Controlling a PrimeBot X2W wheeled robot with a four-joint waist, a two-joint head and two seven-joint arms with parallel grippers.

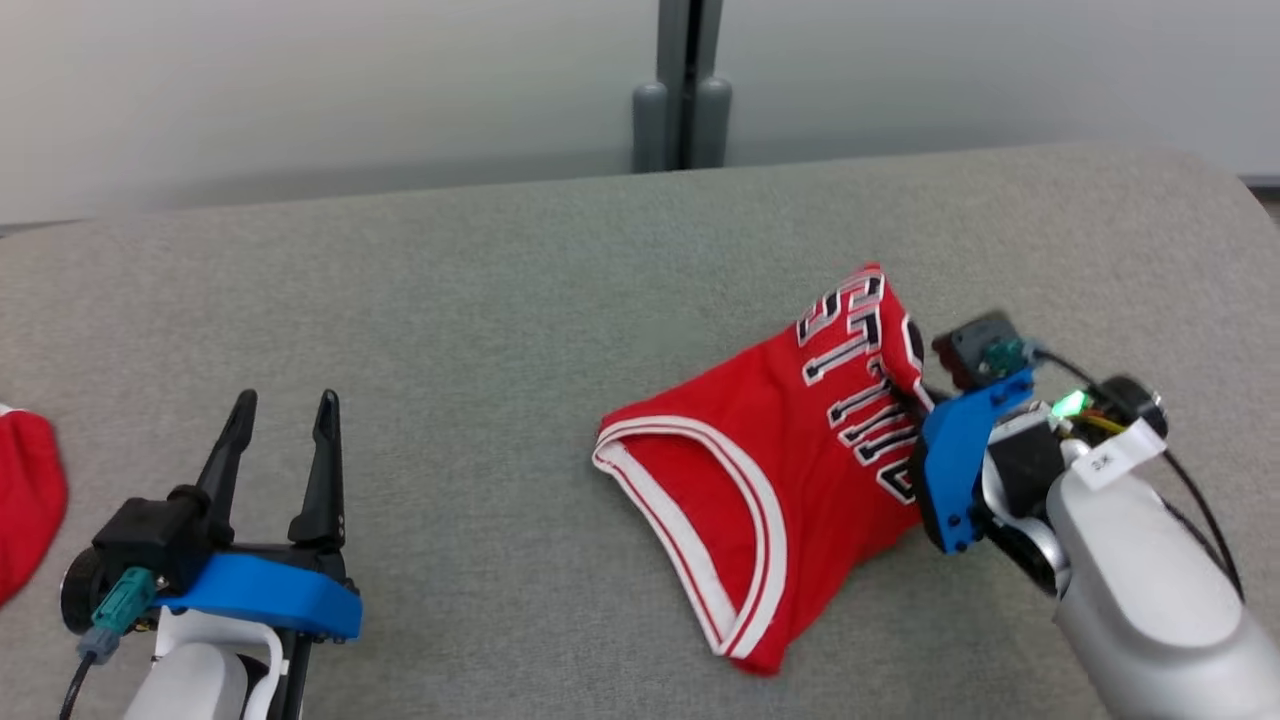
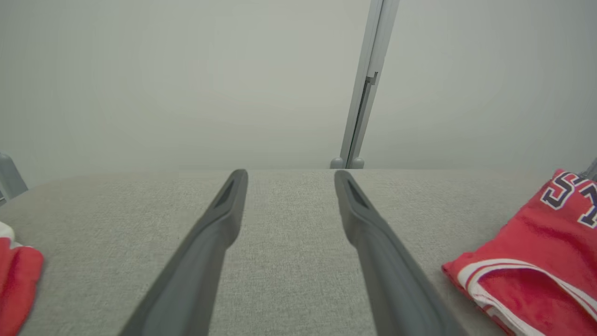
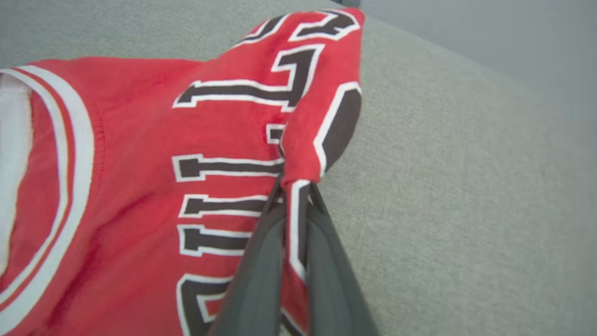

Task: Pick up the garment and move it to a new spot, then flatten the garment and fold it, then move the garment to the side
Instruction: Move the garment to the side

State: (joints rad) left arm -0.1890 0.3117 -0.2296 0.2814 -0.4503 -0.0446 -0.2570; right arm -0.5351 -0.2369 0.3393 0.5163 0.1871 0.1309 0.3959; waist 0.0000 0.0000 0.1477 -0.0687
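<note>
The garment [image 1: 780, 450] is a red jersey with white trim and dark lettering, lying crumpled on the right half of the grey table [image 1: 450, 300]. My right gripper [image 1: 915, 400] comes in from the right and is shut on a raised fold of its lettered side. In the right wrist view the two dark fingers [image 3: 261, 261] pinch a ridge of red cloth [image 3: 140, 163] at my right gripper's [image 3: 296, 186] tips. My left gripper [image 1: 285, 405] stands open at the lower left, holding nothing, well apart from the garment. The left wrist view has my left gripper [image 2: 289, 175] over bare table, with the garment [image 2: 536, 261] at its right edge.
Another red cloth [image 1: 25, 490] lies at the table's left edge, also in the left wrist view as a red cloth [image 2: 16, 280]. A grey post [image 1: 682, 90] stands against the pale wall behind the table's far edge. Bare table lies between my left gripper and the garment.
</note>
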